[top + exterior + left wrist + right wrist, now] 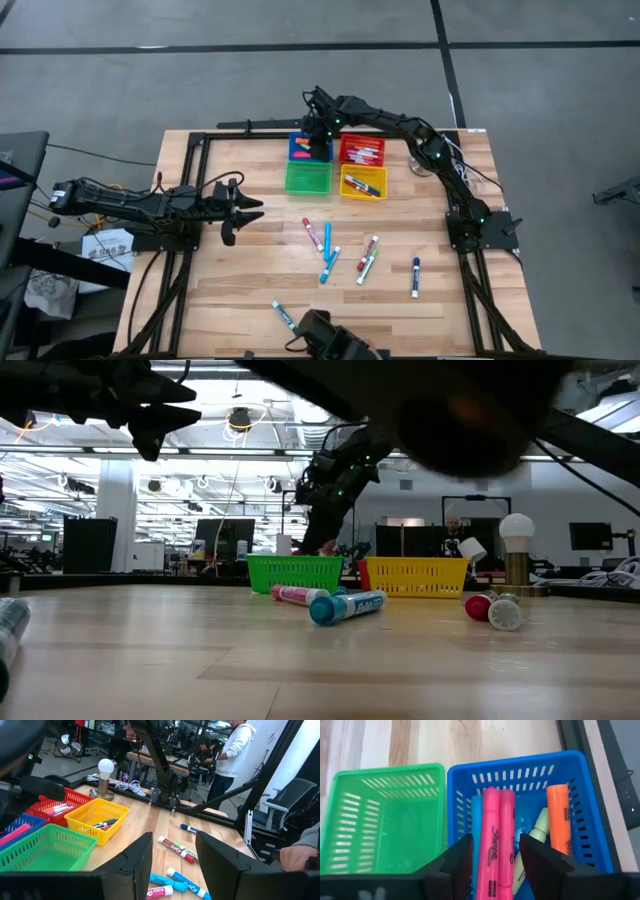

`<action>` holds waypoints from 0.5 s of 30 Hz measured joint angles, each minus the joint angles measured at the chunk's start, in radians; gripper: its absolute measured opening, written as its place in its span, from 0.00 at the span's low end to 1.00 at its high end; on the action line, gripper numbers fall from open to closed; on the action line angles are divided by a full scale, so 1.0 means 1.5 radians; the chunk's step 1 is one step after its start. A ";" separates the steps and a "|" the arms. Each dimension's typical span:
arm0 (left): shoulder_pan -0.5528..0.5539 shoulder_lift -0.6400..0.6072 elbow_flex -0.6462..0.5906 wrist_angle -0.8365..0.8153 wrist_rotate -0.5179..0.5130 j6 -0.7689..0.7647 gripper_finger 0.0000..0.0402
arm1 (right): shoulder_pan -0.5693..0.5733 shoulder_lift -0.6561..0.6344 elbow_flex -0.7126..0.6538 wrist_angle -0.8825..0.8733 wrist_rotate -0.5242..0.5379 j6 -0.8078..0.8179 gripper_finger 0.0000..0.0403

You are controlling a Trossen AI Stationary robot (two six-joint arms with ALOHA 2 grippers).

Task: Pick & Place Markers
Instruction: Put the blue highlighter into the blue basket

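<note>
Right gripper [492, 857] over blue bin [580, 805], jaws apart, empty.
Left gripper [243, 208] waits open; markers [330, 252] loose on table [240, 280].

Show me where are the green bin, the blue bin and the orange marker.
green bin [380, 820]: right wrist view, bare floor.
blue bin [515, 762]: right wrist view, far wall.
orange marker [559, 817]: right wrist view, barrel middle.

Four bins [335, 165] sit together behind scattered markers [345, 255]; some bins apparently hold markers.
</note>
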 joint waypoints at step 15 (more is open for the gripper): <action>-0.001 0.000 0.000 0.005 0.001 0.000 0.37 | -0.010 -0.093 0.127 -0.275 -0.184 -0.024 0.40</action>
